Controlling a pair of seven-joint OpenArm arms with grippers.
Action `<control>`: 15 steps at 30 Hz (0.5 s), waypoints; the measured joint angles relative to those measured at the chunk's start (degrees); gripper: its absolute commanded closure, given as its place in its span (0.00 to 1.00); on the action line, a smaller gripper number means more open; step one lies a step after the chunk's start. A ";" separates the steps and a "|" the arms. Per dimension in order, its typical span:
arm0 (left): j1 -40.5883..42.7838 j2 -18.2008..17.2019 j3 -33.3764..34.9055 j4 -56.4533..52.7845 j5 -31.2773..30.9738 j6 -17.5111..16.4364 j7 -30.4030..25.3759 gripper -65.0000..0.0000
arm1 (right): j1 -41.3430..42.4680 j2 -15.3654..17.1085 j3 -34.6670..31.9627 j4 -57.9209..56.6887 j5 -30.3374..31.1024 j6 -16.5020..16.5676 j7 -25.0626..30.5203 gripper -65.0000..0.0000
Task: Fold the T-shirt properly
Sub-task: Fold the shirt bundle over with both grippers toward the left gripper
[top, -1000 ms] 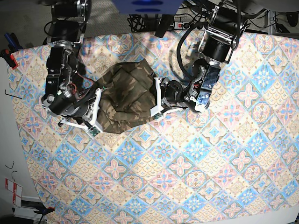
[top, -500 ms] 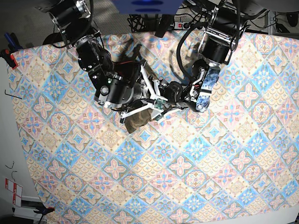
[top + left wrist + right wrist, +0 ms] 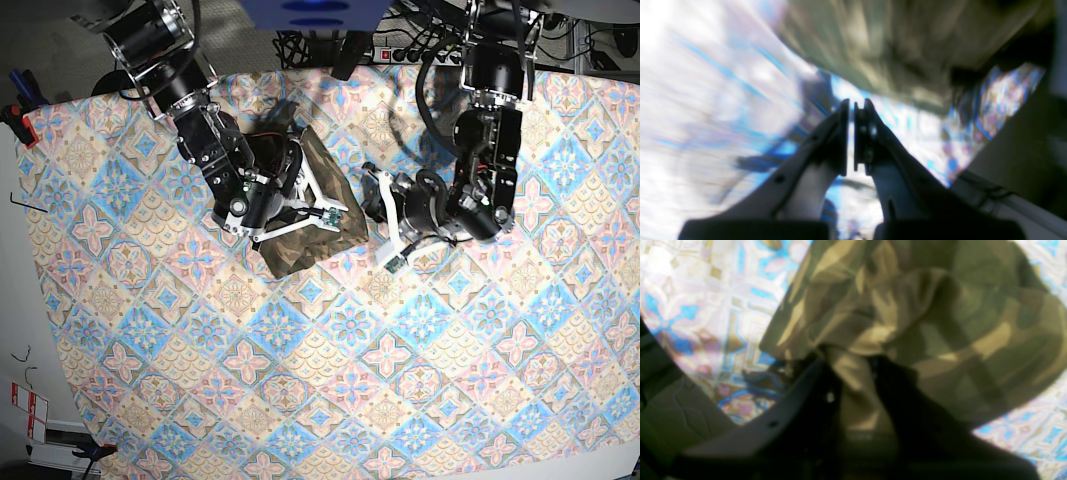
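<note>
The camouflage T-shirt [image 3: 305, 225] lies as a compact folded bundle on the pastel tile-patterned tablecloth [image 3: 400, 360], left of centre. My right gripper [image 3: 323, 208] is over the bundle's right part. In the right wrist view it [image 3: 855, 386] is shut on a fold of the T-shirt [image 3: 923, 323], with cloth pinched between the dark fingers [image 3: 813, 396]. My left gripper [image 3: 388, 230] is just right of the bundle and apart from it. The blurred left wrist view shows it [image 3: 850, 136] shut with only a thin slit and nothing held, and the T-shirt [image 3: 907, 50] beyond it.
Black clamps hold the tablecloth at the left table edge. A power strip and cables [image 3: 400, 50] lie beyond the back edge. Both arms crowd the upper middle of the table.
My right arm swung from the left across the shirt, carrying cloth rightward, so the spread shirt is now a small bundle. My left gripper rose and drew back to the right.
</note>
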 measured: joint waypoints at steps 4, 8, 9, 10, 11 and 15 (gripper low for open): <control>0.57 -1.51 -2.01 2.36 -0.81 -0.26 1.38 1.00 | 2.10 -0.07 -0.13 -3.41 0.33 0.02 1.03 0.98; 2.47 -2.64 -9.11 1.92 -0.02 -0.24 1.97 1.00 | 5.95 -1.31 -1.55 -11.32 0.87 0.17 1.66 0.88; 2.43 -3.21 -10.51 1.95 0.28 -0.15 1.90 1.00 | 6.49 -1.51 -2.60 -12.33 0.83 0.17 1.42 0.82; 2.32 -3.58 -11.45 1.95 0.28 -0.15 1.88 1.00 | 6.88 -1.60 -3.96 -12.83 0.42 0.15 1.16 0.77; 2.23 -4.20 -11.80 1.95 0.33 -0.04 1.70 1.00 | 7.28 -1.64 -5.86 -12.92 -0.22 0.17 1.01 0.72; 2.29 -4.50 -11.78 1.95 0.22 -0.04 1.75 1.00 | 8.28 -1.90 -11.82 -13.38 -0.50 0.00 1.62 0.46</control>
